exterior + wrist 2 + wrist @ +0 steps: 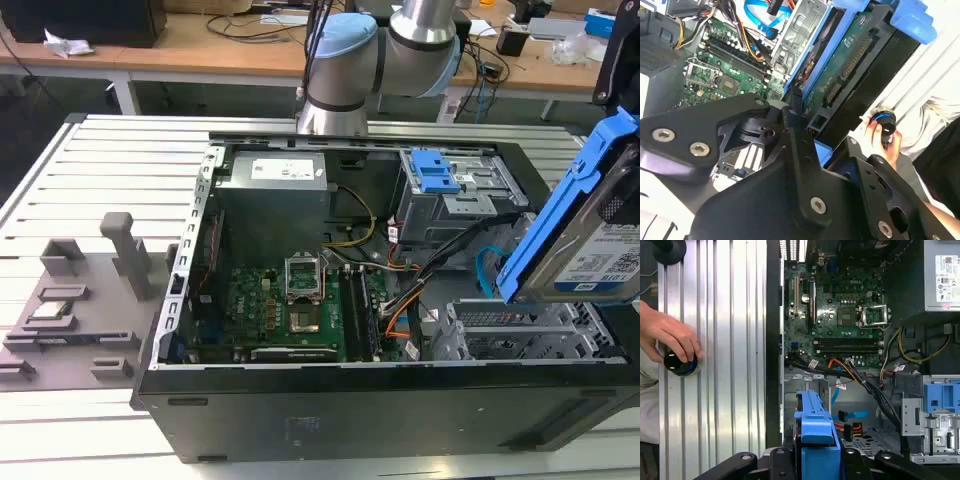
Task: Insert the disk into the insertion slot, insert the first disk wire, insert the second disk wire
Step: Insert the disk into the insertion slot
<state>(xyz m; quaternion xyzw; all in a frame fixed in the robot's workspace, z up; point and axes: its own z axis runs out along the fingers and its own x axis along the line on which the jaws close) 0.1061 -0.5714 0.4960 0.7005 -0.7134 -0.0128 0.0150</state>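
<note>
Blue-framed, the disk (pixel 610 255) hangs tilted at the exterior view's right, clenched in the gripper (pixel 816 462) (edge-on in the first wrist view), above and apart from the insertion slot (pixel 510 335).

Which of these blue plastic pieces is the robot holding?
The blue carrier around the disk, lifted at the exterior view's right; the other, a blue latch, sits on the grey cage.

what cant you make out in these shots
- the disk: its far end is cut off by the exterior view's right edge.
- the second disk wire: one end is hidden behind the disk in the exterior view.
- round black object: partly covered by a hand in the first wrist view, so I cannot identify it.
</note>
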